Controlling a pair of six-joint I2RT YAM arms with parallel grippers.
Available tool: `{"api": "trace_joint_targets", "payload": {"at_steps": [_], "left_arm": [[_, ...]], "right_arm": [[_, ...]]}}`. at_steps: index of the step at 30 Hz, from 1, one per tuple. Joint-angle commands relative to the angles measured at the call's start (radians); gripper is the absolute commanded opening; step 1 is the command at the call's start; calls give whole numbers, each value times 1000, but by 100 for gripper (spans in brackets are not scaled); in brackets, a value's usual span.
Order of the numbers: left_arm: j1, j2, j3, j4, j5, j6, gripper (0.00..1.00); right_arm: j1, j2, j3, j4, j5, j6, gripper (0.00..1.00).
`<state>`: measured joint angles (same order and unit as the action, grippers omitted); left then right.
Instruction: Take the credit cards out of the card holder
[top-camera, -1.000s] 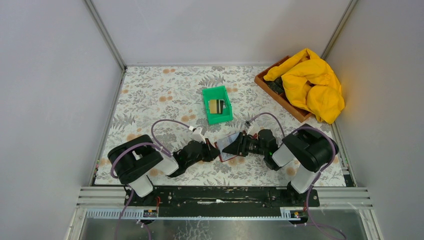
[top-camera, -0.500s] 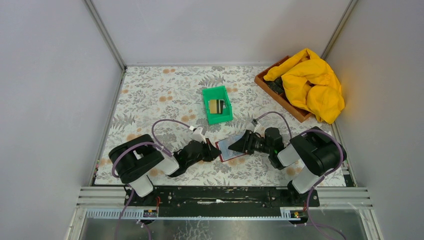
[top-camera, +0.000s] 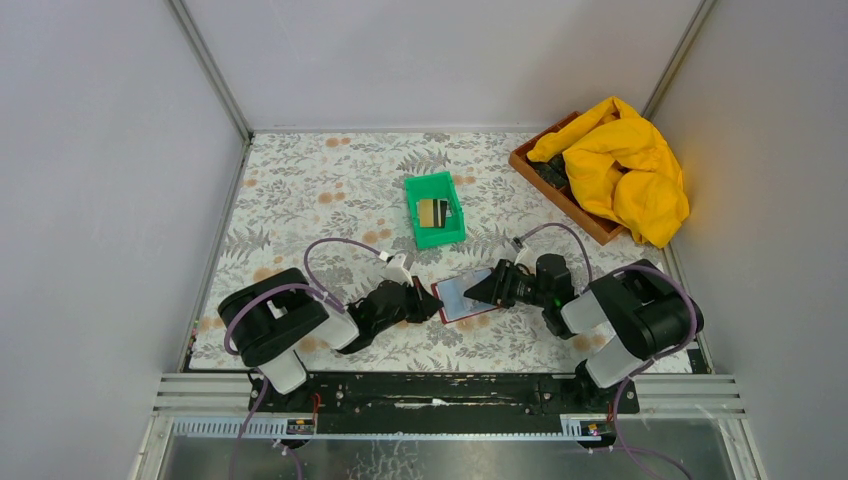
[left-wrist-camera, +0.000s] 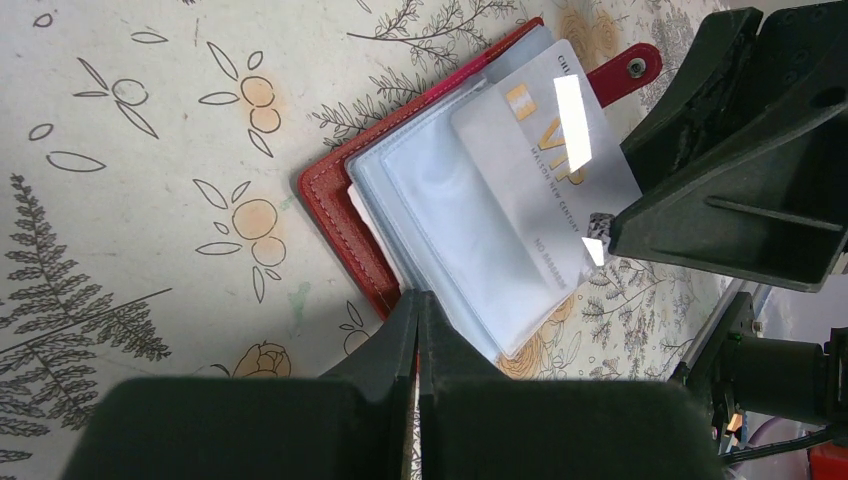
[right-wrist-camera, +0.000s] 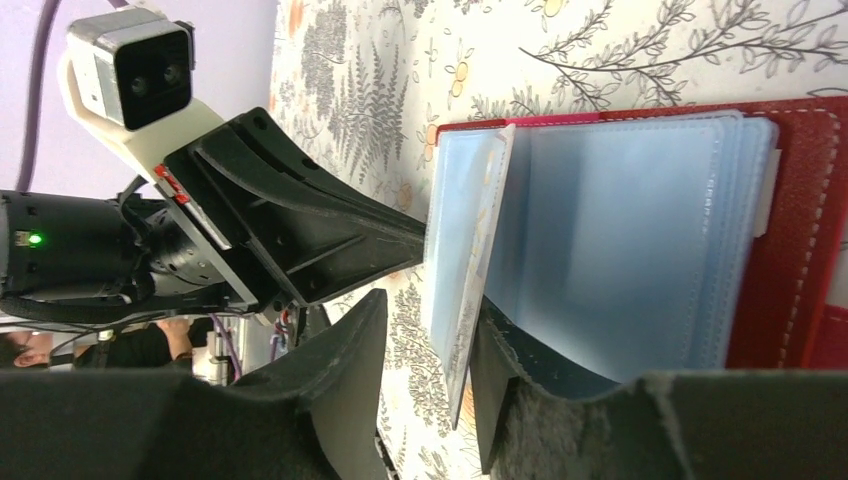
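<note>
Credit card (left-wrist-camera: 540, 170): likely light, stiff, slick; right end effector (left-wrist-camera: 603, 232) is closing on its 4 o'clock edge. Left end effector (left-wrist-camera: 418, 315), clenched, pins floppy card holder (left-wrist-camera: 335, 205).

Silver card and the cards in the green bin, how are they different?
The silver card is partly out of the red card holder; the bin cards lie loose in the green bin. The silver card is about to be pinched by the right gripper; nothing touches the bin cards. The silver card is pale grey; the bin cards are gold and black. All are thin, flat rectangles.
</note>
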<state>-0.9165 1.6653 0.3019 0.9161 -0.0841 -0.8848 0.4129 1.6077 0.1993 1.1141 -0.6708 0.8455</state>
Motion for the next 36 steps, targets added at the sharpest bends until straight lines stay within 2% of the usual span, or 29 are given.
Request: {"api": "trace_joint_targets", "payload": {"at_steps": [1,14,20,24,30,36], "left_arm": [[-4,14,6,-65,1,21,0],[-4,-4,2,-69,3,26,0],[-4,-7,6,-69,12,30,0],[-4,-13,8,-74,14,36,0],[-5,-18,4,-75,16,41,0],[-5,-16,2,-63,26,46,0]], "right_arm": [[-10,-56,0,-62,35,-56,40],[-10,-230,27,-403,224,-197,21],[-10,-276,26,-452,269,-206,1],[-11,-316,25,-475,296,-208,0],[-10,-433,55,-598,368,-257,0],[-12,-467,135,-629,324,-265,0]]}}
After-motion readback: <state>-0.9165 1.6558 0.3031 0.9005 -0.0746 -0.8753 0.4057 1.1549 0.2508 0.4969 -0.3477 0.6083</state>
